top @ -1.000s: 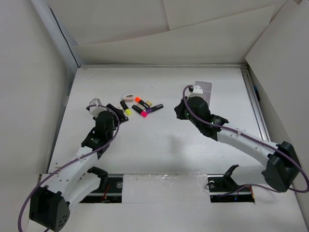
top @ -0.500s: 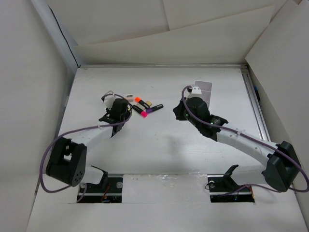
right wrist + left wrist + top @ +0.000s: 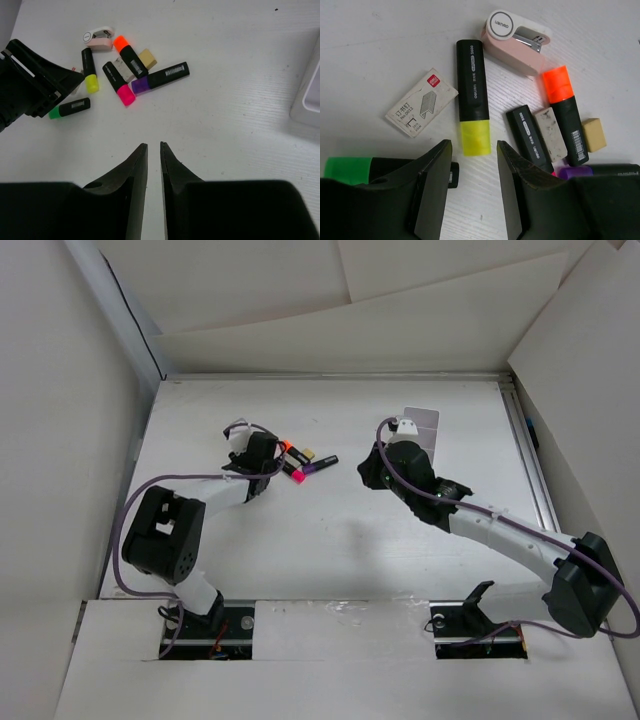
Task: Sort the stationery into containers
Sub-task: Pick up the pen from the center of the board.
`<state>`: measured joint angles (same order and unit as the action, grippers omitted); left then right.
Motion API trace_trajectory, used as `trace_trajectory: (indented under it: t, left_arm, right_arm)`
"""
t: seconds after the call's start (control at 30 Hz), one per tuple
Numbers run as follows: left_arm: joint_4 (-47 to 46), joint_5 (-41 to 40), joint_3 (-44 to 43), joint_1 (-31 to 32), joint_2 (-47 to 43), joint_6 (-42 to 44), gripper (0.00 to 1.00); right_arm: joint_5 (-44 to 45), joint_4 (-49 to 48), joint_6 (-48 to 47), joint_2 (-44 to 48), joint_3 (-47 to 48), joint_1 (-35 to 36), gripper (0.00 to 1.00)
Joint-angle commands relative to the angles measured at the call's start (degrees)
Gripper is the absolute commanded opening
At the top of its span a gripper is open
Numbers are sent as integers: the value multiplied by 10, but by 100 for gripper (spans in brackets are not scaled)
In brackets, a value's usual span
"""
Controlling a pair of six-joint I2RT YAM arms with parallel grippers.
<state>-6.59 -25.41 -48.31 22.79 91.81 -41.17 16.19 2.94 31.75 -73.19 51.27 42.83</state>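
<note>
While left jaws gape, yellow-capped marker [image 3: 472, 97] end sits between tips.

"No.0012" on the staple box [image 3: 421, 102]

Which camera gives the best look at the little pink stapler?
The left wrist view: the pink stapler sits close, its logo readable. The right wrist view shows the stapler tiny; from above I cannot make it out.

White counter [image 3: 330, 540] spreads under the right hand [image 3: 153, 146]; white board walls [image 3: 330, 340] stand beyond it, a metal rail [image 3: 530, 455] to its right.
</note>
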Motion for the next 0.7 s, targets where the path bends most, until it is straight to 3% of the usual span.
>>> trace_trajectory:
  t: [0.0,0.27,0.67]
  left_arm:
    - [6,-26,-28,1,11,13,38]
    - [12,-37,-51,1,75,18,38]
    - [-1,-7,-63,-5,89,23,33]
  right_arm:
    - [12,-14,-2,17,14,4,23]
    - [12,-14,-2,23,14,4,27]
    - [7,-14,-2,23,14,4,37]
